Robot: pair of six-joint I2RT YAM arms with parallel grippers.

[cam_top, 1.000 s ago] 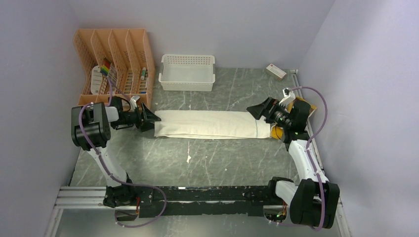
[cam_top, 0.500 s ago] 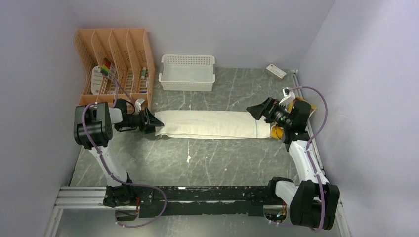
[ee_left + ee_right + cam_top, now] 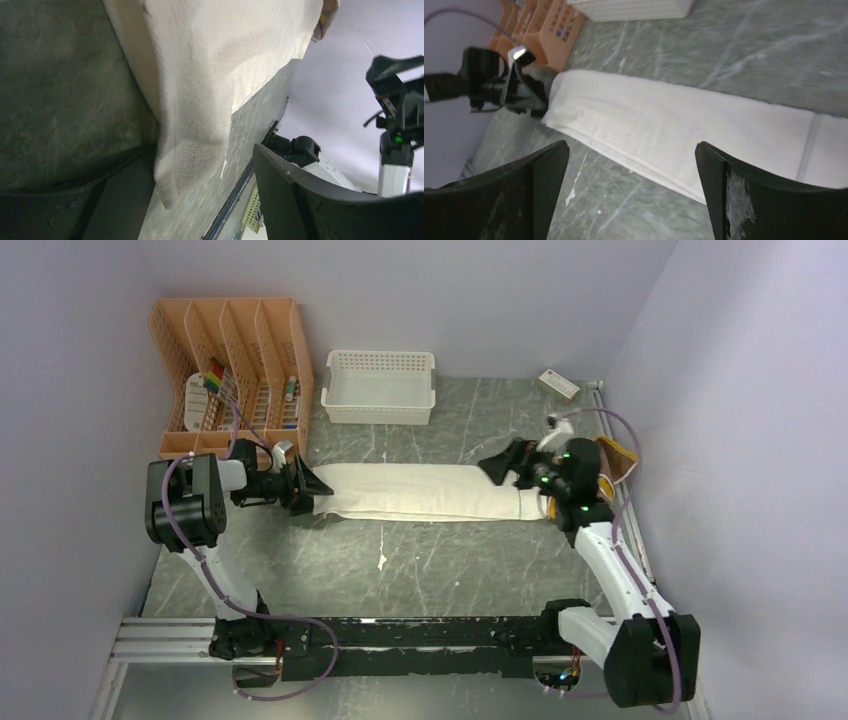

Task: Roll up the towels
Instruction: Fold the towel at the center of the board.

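Top external view: white towel (image 3: 420, 492) lies folded into a long narrow band across the tabletop (image 3: 440, 560), a shape that suits rolling from one short end. At its left end sits the left gripper (image 3: 308, 490). Over the striped right end hangs the right gripper (image 3: 497, 468), moving quickly left, high above the band. Yellow towel (image 3: 612, 455) lies by the right wall, mostly hidden behind the right arm, not yet rolled.

Left wrist view: fingers spread, the towel's end between them, against one finger with a gap to the other. Released, not pinching; judged placed to catch the edge.

Right wrist view: fingers wide apart, nothing between them, cloth below, stripe off to the right.
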